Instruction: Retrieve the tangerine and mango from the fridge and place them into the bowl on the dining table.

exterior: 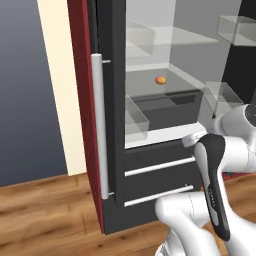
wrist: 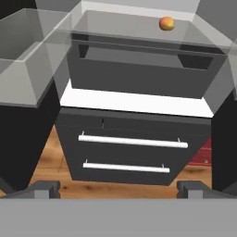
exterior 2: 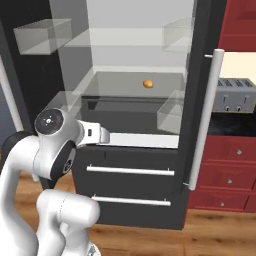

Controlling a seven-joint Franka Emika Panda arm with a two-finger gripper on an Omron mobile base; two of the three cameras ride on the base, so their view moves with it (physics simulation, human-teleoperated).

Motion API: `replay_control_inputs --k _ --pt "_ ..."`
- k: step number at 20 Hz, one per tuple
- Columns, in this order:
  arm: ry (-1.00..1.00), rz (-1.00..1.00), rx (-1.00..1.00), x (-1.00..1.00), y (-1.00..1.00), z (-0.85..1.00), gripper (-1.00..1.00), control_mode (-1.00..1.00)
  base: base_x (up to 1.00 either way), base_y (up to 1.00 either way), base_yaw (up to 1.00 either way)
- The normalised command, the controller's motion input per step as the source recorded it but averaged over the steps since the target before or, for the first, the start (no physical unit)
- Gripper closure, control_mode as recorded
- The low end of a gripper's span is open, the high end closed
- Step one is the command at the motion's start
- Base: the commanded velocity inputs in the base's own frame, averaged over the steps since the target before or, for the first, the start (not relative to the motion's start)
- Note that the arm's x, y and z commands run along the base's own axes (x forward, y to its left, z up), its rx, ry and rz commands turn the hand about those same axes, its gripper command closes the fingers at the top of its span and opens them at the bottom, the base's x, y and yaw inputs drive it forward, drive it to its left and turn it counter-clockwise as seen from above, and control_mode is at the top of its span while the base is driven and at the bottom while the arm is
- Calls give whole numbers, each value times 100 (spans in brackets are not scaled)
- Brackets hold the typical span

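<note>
The gripper (wrist: 118, 190) hangs low before the open fridge (exterior: 117, 165), its fingertips (wrist: 45, 189) spread fully wide and holding nothing, aimed at the two drawer handles (wrist: 133, 141). From the fingers, a small round orange fruit (wrist: 166, 23), likely the mango, lies at about one o'clock, well apart, far back on the translucent shelf (wrist: 134, 34). The dark crisper edge (wrist: 139, 48) sits between, but above the shelf there looks to be open room.

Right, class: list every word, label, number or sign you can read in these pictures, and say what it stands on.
None can be read.
Robot arm: a small marking on the dark link, too blurred to read.
Fridge, toaster: no lettering visible.
</note>
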Motion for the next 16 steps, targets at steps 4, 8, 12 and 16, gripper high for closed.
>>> replay_control_inputs --k 4,8,12,16 --pt "0 0 0 0 0 0 -100 100 19 -13 0" --pt "0 0 0 0 0 0 -100 100 17 -20 1" --pt "0 0 0 0 0 0 -100 100 28 -34 6" --pt "0 0 0 0 0 0 -100 100 40 -44 7"
